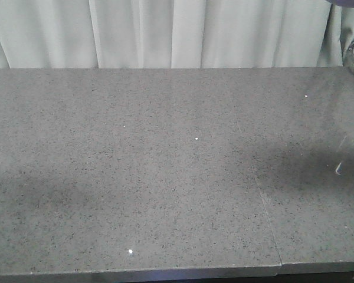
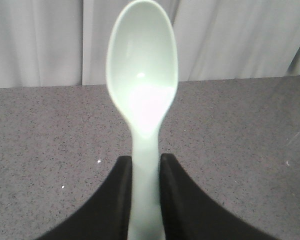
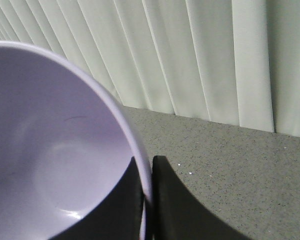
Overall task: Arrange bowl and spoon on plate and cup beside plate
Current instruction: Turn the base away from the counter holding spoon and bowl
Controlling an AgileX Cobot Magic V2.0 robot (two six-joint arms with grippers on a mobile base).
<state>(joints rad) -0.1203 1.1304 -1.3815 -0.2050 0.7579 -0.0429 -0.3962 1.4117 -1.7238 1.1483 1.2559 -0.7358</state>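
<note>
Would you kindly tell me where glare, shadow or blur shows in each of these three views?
Exterior front view: soft shadows darken the table at lower left and at right. Left wrist view: glare washes out the spoon low in its head; the left gripper is featureless black. Right wrist view: the bowl looks slightly soft, with a small highlight low inside.

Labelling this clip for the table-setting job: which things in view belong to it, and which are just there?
Job: spoon, clamped in the left tool; bowl, its rim pinched by the right tool.
Just there: speckled grey table; white curtain.
</note>
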